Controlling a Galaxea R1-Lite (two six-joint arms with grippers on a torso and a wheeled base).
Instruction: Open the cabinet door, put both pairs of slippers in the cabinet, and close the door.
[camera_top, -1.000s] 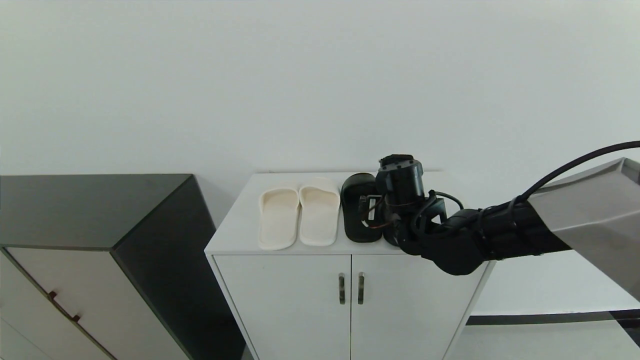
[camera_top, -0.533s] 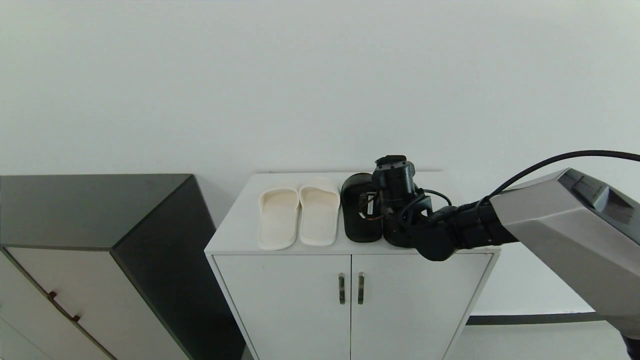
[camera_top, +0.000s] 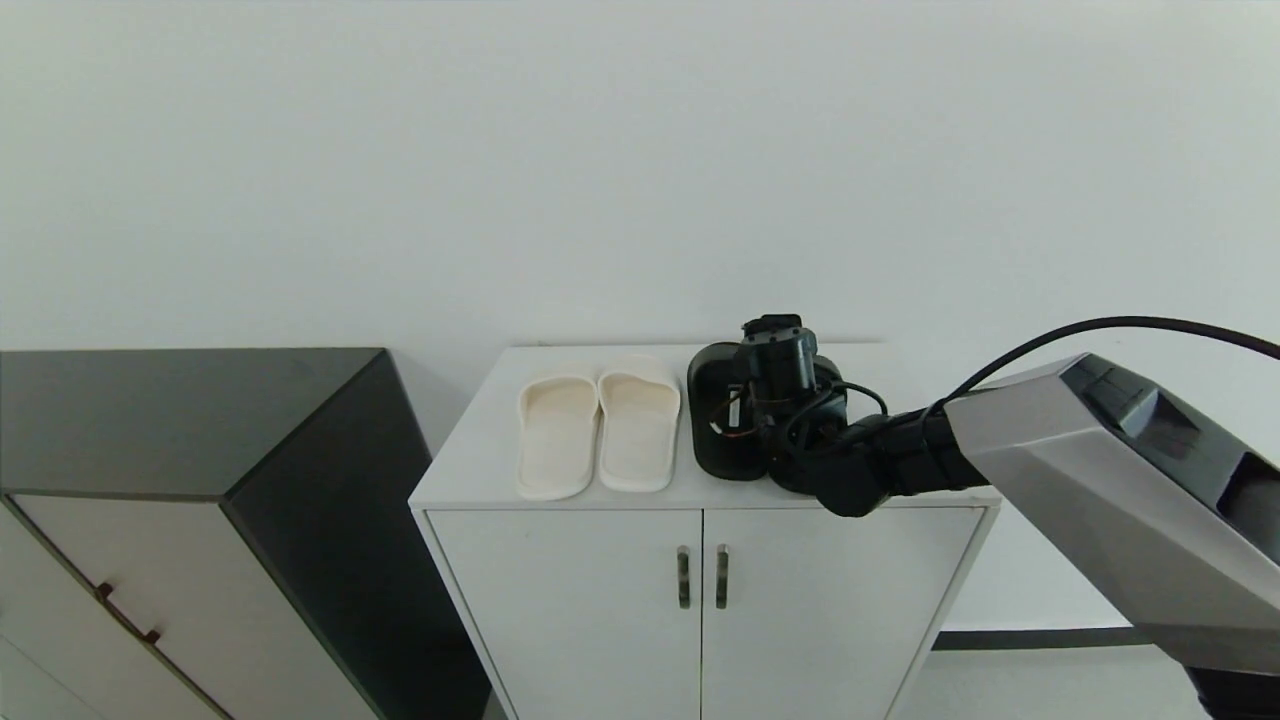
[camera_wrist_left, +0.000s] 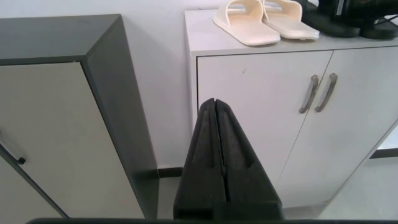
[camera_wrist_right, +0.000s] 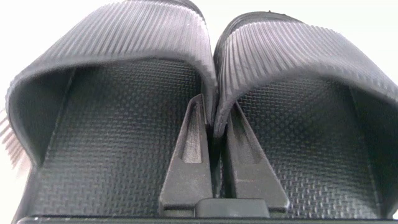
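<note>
Pincer work atop the shoe cabinet: our right gripper (camera_wrist_right: 214, 165) had one finger (camera_wrist_right: 186, 155) set inside each of the two black slippers (camera_wrist_right: 118, 118), and the pair's adjoining inner walls were pinched between them, so that we judged it clamped on the pair. The ribbed straps arched just above the fingertips. Both black slippers lay flat on their soles, side by side and touching, on the right half of the top of the white cabinet (camera_top: 560, 600), with the right arm stretched in over that cabinet's right front corner.

Just beside them, to our left, the cream slippers (camera_top: 640, 425) lay flat as well, pressed together along their inner edges, heels near the front edge of the top and toes toward the wall (camera_top: 640, 170). Nearest the black pair, the cream slipper sat close to it; we could not tell whether the two touched.

Below, the two doors (camera_top: 820, 610) of the white cabinet were shut, their twin upright handles (camera_top: 683, 577) near each other at the centre seam.

Our left gripper (camera_wrist_left: 215, 155) hung low and well apart from the slippers, its fingers pressed together on nothing, facing the white cabinet's left side. To the left of that stood a dark cabinet (camera_top: 190, 420) with pale fronts.
</note>
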